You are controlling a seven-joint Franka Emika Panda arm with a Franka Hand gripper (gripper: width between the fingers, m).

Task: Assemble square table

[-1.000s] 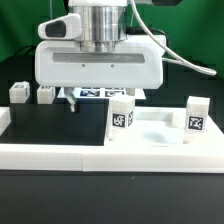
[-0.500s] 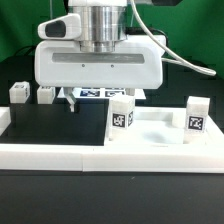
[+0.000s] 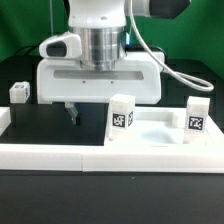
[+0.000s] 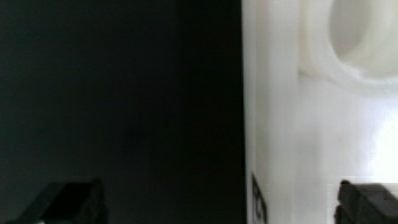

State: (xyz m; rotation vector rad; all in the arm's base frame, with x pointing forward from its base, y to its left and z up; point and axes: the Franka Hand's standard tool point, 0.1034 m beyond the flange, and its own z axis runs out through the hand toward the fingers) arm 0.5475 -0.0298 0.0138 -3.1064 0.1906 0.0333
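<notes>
The white square tabletop (image 3: 155, 128) lies at the exterior view's right, inside the border wall. Two tagged white legs (image 3: 122, 115) (image 3: 196, 115) stand upright on it. A loose leg (image 3: 19, 92) stands at the far left. My gripper (image 3: 97, 110) hangs low over the tabletop's left edge, open and empty; one dark finger (image 3: 70, 112) shows above the black mat. In the wrist view the gripper (image 4: 217, 205) straddles the slab's edge (image 4: 294, 130), with one fingertip (image 4: 71, 205) over black and the other over white. A round hole (image 4: 365, 50) shows in the slab.
A long low white border wall (image 3: 60, 155) runs along the front and turns up at the far left (image 3: 4, 118). The black mat (image 3: 45, 125) lies between wall and tabletop. The gripper body hides the area behind it.
The gripper has come down. Its body now hides the marker board and the second loose leg at the back left.
</notes>
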